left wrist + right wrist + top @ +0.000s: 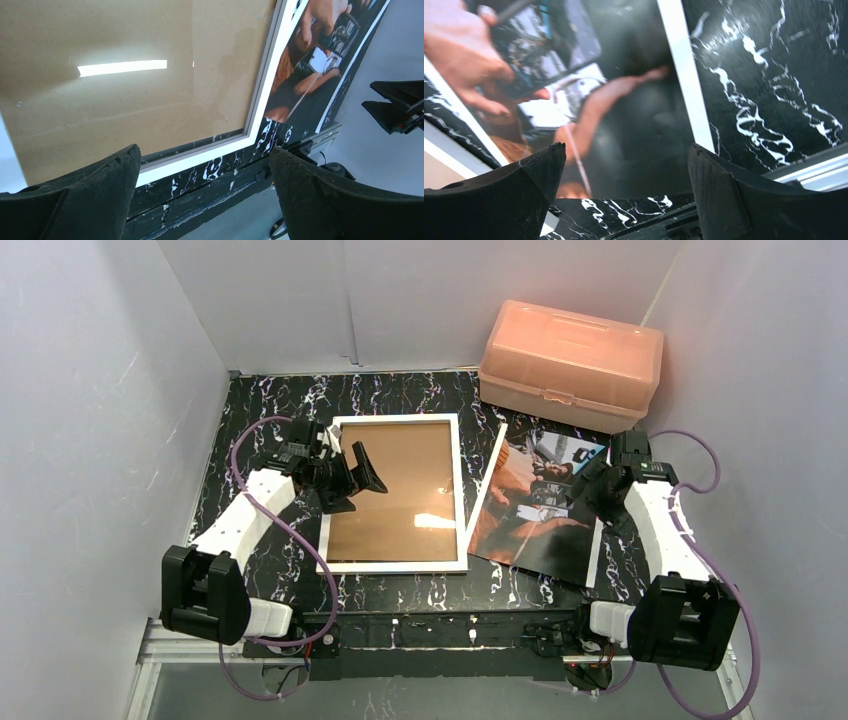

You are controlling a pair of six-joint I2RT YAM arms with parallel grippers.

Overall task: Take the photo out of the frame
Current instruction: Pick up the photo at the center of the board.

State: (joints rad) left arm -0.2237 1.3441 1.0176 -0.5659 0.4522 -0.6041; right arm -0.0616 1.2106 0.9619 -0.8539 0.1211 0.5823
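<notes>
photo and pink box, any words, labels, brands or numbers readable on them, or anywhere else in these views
No text can be read in any view.
photo: pale marks near its far edge, too small and blurred to read as letters.
pink box: no label or brand visible.
frame: plain white border, no writing.

I counted one frame (392, 565), one photo (530, 525), one pink box (570, 360) and one brown board (400, 470) behind the glass, on one black marbled surface (270, 405). I had two tools: left tool (202, 152), right tool (624, 147).
</notes>
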